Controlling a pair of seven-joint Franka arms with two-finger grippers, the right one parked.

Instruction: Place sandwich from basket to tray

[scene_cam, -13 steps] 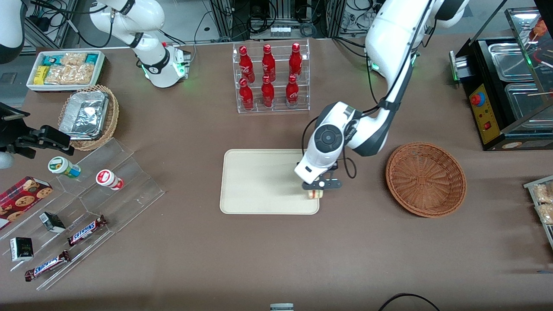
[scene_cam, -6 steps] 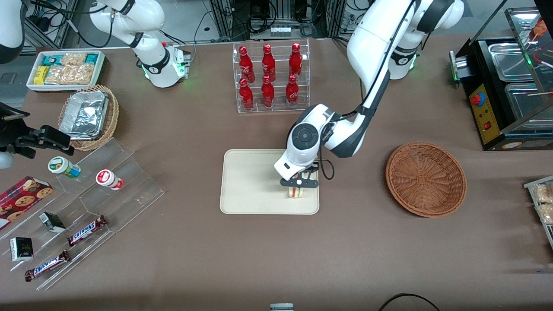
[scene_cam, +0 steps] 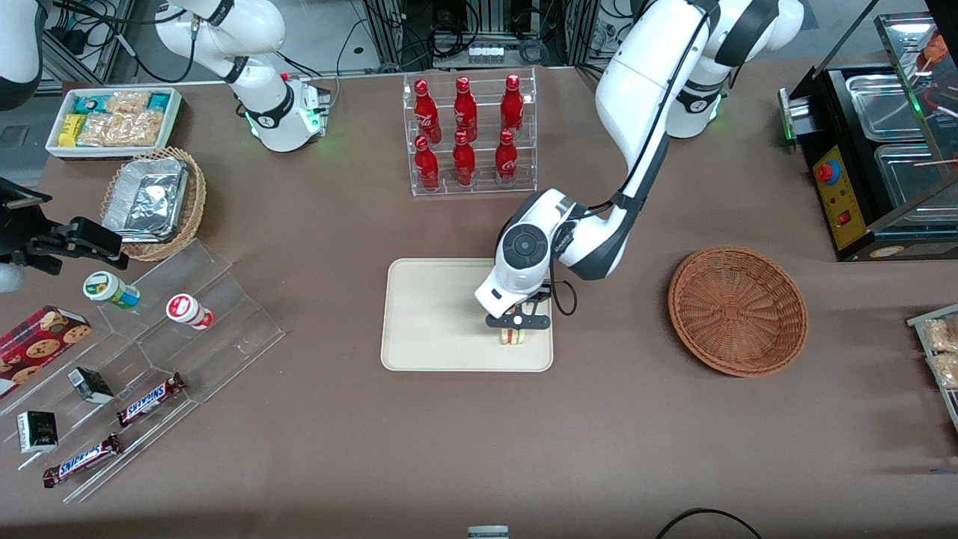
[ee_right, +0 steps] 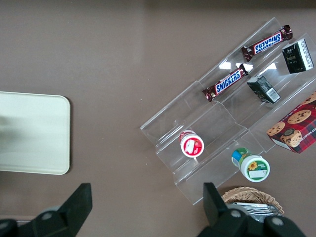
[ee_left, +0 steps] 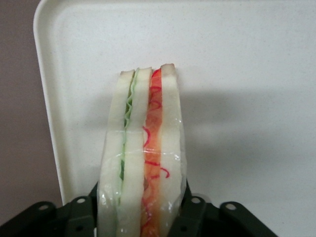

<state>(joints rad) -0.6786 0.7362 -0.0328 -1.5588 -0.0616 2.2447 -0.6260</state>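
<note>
On the brown desk [scene_cam: 614,419] the tray [scene_cam: 434,314] sits central, with the basket [scene_cam: 737,311] at its three o'clock, well apart. Over the tray's five o'clock corner the claw [scene_cam: 515,323] grips the sandwich [scene_cam: 513,335] upright, fingers [ee_left: 192,217] pressed on both bread faces, close above the tray floor.

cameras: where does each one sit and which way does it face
Front view: high above the table's front edge, looking down; shows both arms, the gripper shut on the sandwich over the tray, the basket beside it.
Left wrist view: on the working arm's wrist, facing down along the fingers at sandwich and tray.
Right wrist view: on the parked wrist, looking down at the snack rack; its own fingertips show.
All three share the tray.
</note>
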